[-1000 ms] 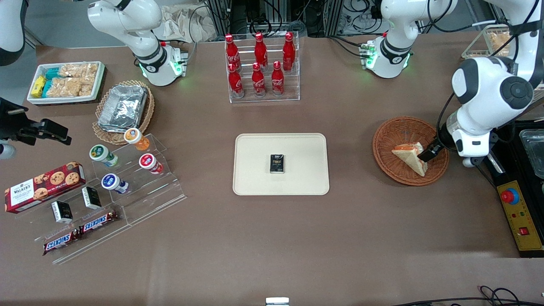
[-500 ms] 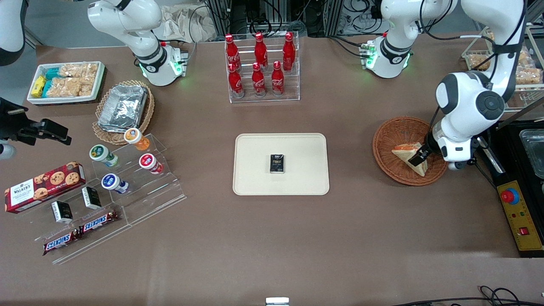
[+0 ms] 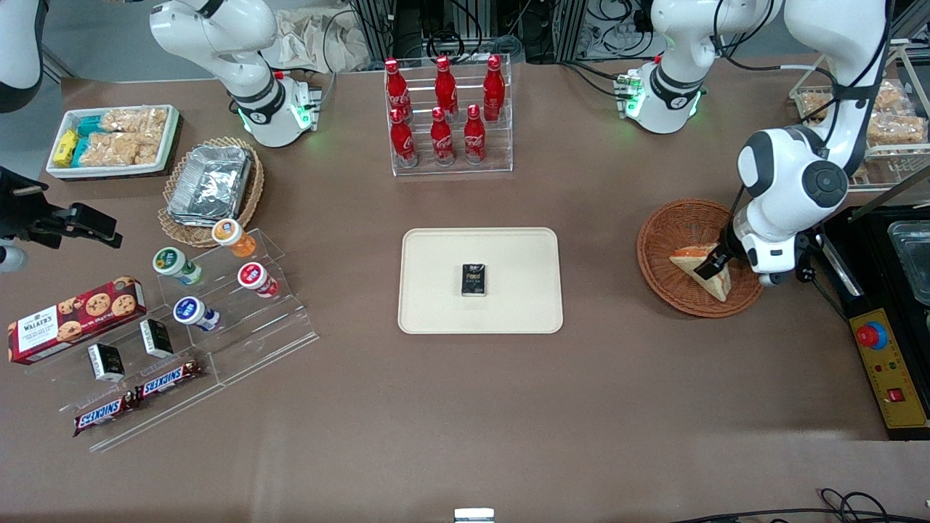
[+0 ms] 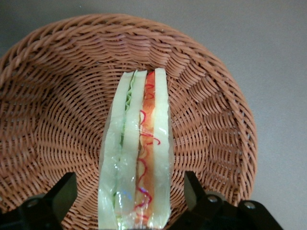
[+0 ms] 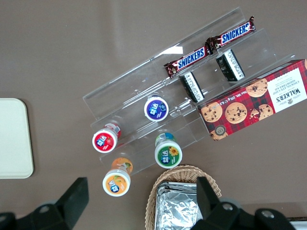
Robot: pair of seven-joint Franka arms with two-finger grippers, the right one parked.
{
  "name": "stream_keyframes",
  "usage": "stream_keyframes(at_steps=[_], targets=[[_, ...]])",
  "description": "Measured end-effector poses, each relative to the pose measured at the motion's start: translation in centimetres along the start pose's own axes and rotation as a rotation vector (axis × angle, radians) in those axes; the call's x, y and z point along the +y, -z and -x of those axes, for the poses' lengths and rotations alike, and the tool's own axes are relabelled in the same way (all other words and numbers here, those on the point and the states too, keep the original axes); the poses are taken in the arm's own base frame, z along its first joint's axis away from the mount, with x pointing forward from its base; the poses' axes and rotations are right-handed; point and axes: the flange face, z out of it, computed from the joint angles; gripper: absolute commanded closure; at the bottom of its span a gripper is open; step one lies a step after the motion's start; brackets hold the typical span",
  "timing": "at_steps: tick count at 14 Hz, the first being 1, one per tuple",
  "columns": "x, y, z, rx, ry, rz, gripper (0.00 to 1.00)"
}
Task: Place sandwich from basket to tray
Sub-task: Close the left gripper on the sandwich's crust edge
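Jaws wide apart, one finger each side of sandwich [image 4: 136,158], not yet touching wrap. Gripper [image 3: 714,261] still above basket [image 3: 668,225], over sandwich. Over last second it came down, mostly straight, from above sandwich toward wedge. Grasp looks next; closing not begun. Tray [image 3: 436,305] mid-desk, well apart, holds small dark packet [image 3: 474,280].
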Motion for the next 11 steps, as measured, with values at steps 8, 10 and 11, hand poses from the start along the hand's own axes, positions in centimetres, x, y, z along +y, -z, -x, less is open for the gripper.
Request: stream_keyframes(at_steps=[8, 10, 11], targets=[[-0.3, -1.4, 0.4, 0.006, -0.001, 0.004, 1.00], [-0.1, -1.1, 0.4, 0.013, -0.007, 0.011, 1.00], [0.1, -0.7, 0.5, 0.018, -0.014, 0.016, 1.00]])
